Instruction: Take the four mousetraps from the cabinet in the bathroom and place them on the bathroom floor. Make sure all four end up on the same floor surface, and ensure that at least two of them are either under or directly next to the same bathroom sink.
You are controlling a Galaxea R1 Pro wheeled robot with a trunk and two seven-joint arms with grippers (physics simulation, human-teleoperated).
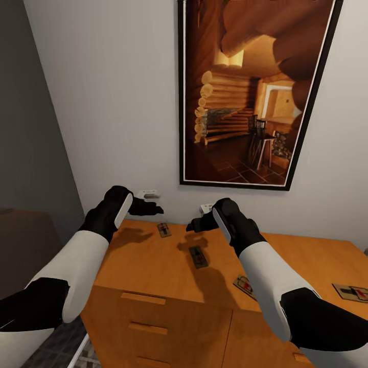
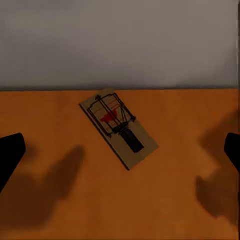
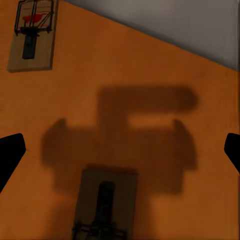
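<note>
Cabinet (image 1: 153,266) top carries four well-spaced mousetraps (image 1: 198,256).

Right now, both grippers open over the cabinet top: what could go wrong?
1. The mousetraps lie flat on the cabinet; the left gripper may slide the near-wall trap instead of pinching it.
2. The right gripper shadows the middle trap, so aim may suffer.
3. The far-right trap sits near the edge.

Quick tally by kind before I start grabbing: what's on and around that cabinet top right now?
Mousetraps on the cabinet top: 4 ()
Grippers above it: 2, left gripper and right gripper, both open and empty
Framed picture on the wall: 1
Total: 7
</note>
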